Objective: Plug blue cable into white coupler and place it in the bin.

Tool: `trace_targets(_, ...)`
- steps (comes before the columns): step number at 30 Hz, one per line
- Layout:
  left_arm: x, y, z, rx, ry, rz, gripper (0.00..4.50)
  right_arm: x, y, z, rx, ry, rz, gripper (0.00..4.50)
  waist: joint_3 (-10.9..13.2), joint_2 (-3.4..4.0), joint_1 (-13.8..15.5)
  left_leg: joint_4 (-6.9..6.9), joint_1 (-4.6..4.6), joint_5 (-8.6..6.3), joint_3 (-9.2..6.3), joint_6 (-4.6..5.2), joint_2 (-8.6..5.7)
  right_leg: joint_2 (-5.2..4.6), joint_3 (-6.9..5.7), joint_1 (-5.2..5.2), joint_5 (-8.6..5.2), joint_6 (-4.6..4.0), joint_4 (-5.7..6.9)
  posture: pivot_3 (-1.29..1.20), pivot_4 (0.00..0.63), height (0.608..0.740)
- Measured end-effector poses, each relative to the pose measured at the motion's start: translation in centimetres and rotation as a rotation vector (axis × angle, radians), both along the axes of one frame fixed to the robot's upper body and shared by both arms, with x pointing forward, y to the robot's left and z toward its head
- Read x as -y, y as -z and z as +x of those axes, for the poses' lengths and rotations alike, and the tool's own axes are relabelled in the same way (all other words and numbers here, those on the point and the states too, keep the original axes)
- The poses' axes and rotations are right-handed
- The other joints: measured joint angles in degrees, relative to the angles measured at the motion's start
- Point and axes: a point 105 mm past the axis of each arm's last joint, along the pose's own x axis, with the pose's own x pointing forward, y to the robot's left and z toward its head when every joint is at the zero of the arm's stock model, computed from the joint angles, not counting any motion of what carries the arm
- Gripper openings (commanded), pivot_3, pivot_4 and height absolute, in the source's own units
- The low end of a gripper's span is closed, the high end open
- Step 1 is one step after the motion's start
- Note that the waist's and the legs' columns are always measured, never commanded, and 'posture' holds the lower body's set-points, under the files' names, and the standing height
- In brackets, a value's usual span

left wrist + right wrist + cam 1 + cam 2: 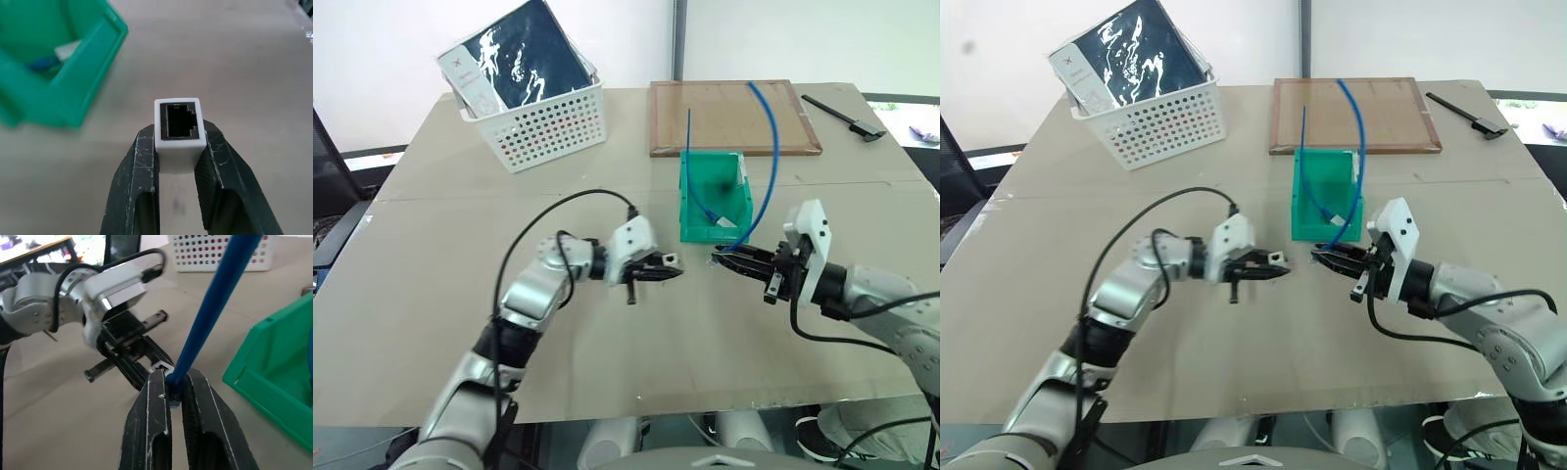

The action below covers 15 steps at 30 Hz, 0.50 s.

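1. The white coupler (177,132) sits pinched between the left gripper's (668,273) 2 nearly closed fingers, socket facing outward toward the other arm.
2. The blue cable (215,298) is clamped near its plug end in the right gripper (724,258), fingers shut tight on it; the rest arcs up and back over the bin (713,196), which stands just behind both tools.
3. Step in hand, I'd say: lining plug up with socket. The 2 tips face each other, a small gap between.
4. Next calls for squaring the plug to the hole, then pushing straight in.
5. The left wrist view shows the socket's dark opening; the right wrist view shows the coupler directly past the plug.
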Motion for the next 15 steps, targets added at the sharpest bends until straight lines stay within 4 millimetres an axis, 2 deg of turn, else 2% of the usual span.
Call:
trace_targets(3,1.3,0.9,0.4,-0.007,0.012,0.029,0.37,-0.6,0.6,1.7,0.029,-0.044,-0.096,0.00,0.0,0.00,-0.1,-0.01,0.01,0.01,0.00,-0.01,0.02,0.02,-0.01,-0.02,0.00,-0.01,0.00,0.00,0.150,0.740)
trace_targets(7,0.5,3.0,0.8,-0.039,-0.010,0.088,0.37,-1.8,2.0,3.1,0.006,-0.096,-0.154,0.00,0.0,0.00,-0.1,-0.02,-0.08,0.16,-0.01,-0.28,0.04,0.03,0.02,-0.14,0.01,-0.03,0.03,0.00,0.150,0.740)
trace_targets(15,0.5,3.0,0.8,-0.002,0.009,0.096,0.37,-2.3,3.4,4.5,0.035,-0.178,-0.263,0.00,0.0,-0.01,0.2,-0.01,-0.12,0.16,-0.04,-0.28,-0.08,-0.12,-0.01,-0.14,0.01,-0.01,0.00,0.00,0.150,0.740)
